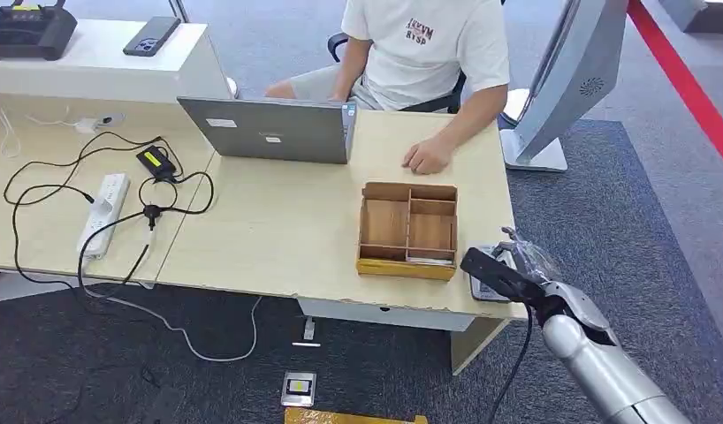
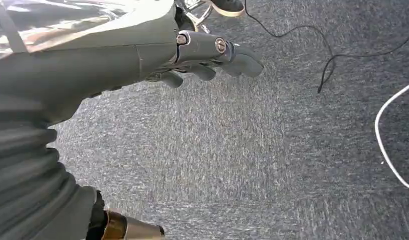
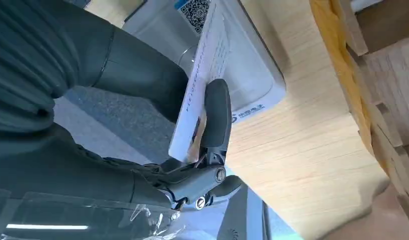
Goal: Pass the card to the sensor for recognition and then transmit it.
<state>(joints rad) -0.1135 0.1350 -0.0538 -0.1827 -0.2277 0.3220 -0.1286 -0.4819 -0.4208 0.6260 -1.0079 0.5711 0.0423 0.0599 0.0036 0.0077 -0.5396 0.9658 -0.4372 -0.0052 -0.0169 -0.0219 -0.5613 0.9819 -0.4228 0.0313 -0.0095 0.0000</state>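
My right hand (image 1: 504, 274) hovers at the table's front right corner and pinches a white printed card (image 3: 197, 95) between the thumb (image 3: 216, 115) and the fingers. The card stands on edge just above the white sensor box (image 3: 255, 70), which bears a QR label. In the head view the hand covers most of the sensor (image 1: 484, 290). A wooden divided box (image 1: 408, 231) sits on the table just left of the sensor. My left hand (image 2: 212, 60) hangs over grey carpet with its fingers loosely apart and nothing in it.
A person in a white shirt sits behind the table (image 1: 278, 238), one hand (image 1: 427, 157) resting near the wooden box. A grey laptop (image 1: 270, 130), a power strip (image 1: 103, 212) and black cables lie to the left. A white stand (image 1: 561, 88) rises at the right.
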